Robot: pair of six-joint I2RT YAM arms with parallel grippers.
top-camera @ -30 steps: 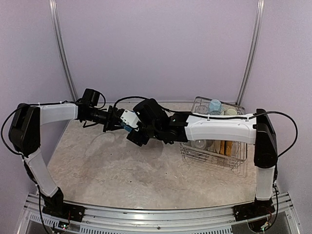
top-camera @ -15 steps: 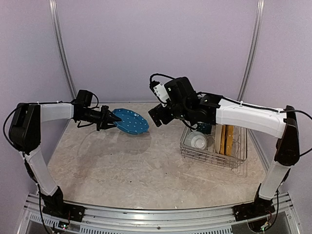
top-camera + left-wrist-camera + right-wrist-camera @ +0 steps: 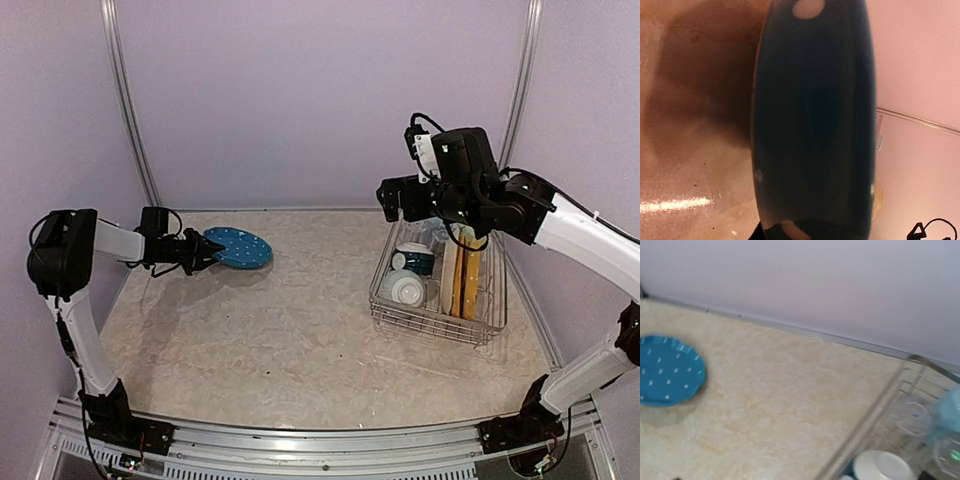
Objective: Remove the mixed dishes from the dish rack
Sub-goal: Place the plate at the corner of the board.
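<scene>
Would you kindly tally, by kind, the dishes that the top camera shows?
Plates: 4 (blue plate, held by the left gripper; cream plate and two yellow-orange plates, upright in the dish rack)
Bowls: 2 (one teal-and-white, one white, both in the rack)
Total: 6 that can be told; the right arm hides the rack's far end.

My left arm (image 3: 85,352) and right arm (image 3: 590,235) in smooth white shells, chunky black joint housings (image 3: 55,255), thin black cables (image 3: 422,117) looping alongside, left gripper (image 3: 207,247) and right gripper (image 3: 393,203) both black, small white block (image 3: 428,152) atop my right wrist
</scene>
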